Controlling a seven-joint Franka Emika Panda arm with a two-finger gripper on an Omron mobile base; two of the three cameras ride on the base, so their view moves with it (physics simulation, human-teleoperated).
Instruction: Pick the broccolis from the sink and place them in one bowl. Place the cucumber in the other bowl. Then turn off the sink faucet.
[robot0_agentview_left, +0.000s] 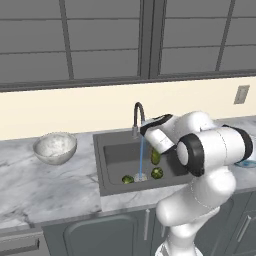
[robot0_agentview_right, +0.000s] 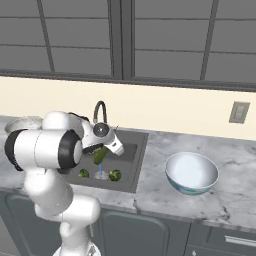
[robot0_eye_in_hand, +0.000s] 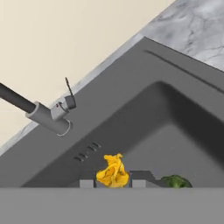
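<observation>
Bent low, claw (robot0_agentview_right: 102, 155) grips cucumber (robot0_agentview_right: 99, 155) above sink (robot0_agentview_right: 131, 170).

White arm (robot0_agentview_left: 200, 200), glossy rounded segments, black bands at joints; small dark tips on pincer (robot0_eye_in_hand: 113, 183).

counter (robot0_agentview_left: 45, 185): marble | speckled bowl (robot0_agentview_left: 55, 147) left | blue-rimmed bowl (robot0_agentview_right: 191, 173) right
</observation>
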